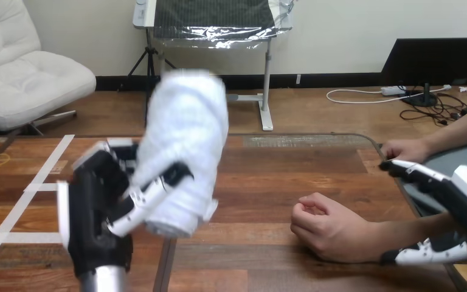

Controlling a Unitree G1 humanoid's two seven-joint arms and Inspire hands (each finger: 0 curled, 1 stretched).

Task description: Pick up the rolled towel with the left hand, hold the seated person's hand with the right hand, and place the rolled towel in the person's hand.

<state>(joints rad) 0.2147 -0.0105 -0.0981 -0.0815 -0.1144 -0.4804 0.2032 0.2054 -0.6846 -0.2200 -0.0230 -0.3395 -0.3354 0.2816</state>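
Head view shows our left hand low on the left. Its fingers are curled round the rolled towel. The towel is up in the air above the table, standing almost straight up and leaning a little to the right.

We think the towel is soft and light. It will squash if we squeeze hard, and it may start to unroll if we hold it by one end. The middle of the roll looks like the best place to hold. Our fingers are on its lower half, so the top may wobble. It will not break if it falls.

Our right hand comes in from the right side. It is spread wide. Its fingers point left on the far side of the person's forearm, and its thumb lies along the near side. The forearm is in between. We do not see them closed on it.

The person's near hand rests on the table, curled into a fist. We think it has to open before the towel can go in. The person's far hand sits at the table's right edge, just beside our fingertips.

Some things are hard to see. The towel's top is blurry. The towel hides part of our left hand, so we cannot see the whole grip. The picture's edge cuts off much of our right hand. We cannot tell if the thumb really touches the forearm.
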